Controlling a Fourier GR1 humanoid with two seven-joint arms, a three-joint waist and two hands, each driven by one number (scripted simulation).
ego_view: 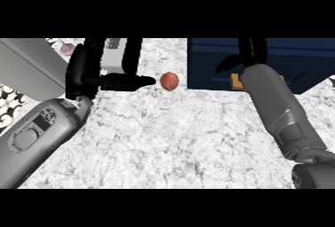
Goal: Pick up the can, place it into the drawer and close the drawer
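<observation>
Overhead, your right hand [243, 55] reached into the open dark-blue drawer [209, 66], fingers hanging relaxed; an orange handle showed on the drawer's front. Your left hand [98, 66] rested open on the counter [177, 133]. Judging so, closing came next.

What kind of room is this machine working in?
Probably a kitchen: a speckled white stone counter, a dark blue open drawer at its far right, and a small reddish-brown egg-shaped item lying on the top.
</observation>
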